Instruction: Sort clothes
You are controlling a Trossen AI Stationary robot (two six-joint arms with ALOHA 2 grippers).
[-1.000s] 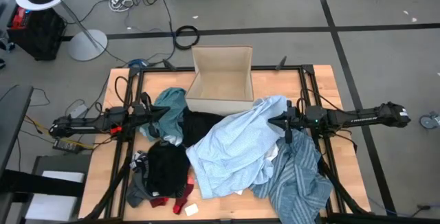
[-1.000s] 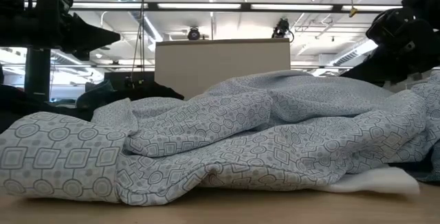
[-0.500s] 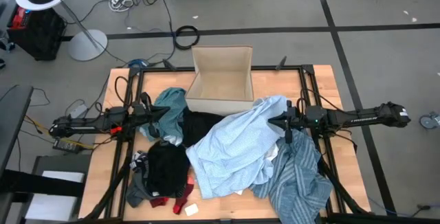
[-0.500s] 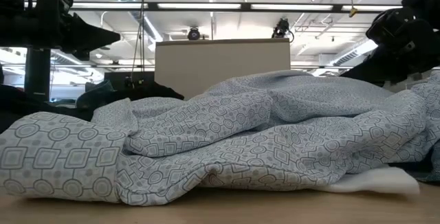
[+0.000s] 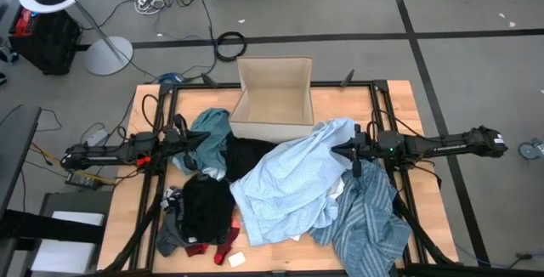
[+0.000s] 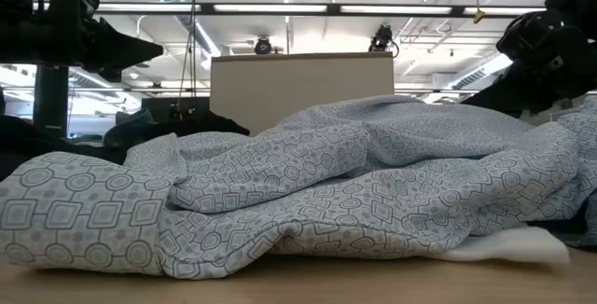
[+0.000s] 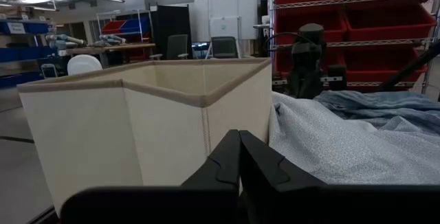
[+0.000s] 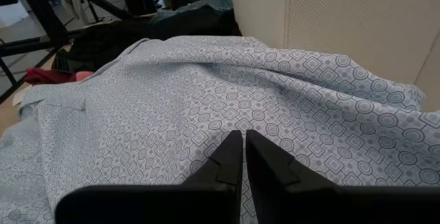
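Clothes [image 5: 289, 183]: two shirts, several smaller pieces, one box [image 5: 274, 98].

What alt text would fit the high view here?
A heap of clothes covers a wooden table, with an open fabric box at its far edge. The left gripper and right gripper hang over the pile from either side, jaws shut and holding nothing.

Soft patterned cloth shirt [image 5: 289, 183], matt fabric box [image 5: 274, 98], wooden table [image 5: 408, 107]
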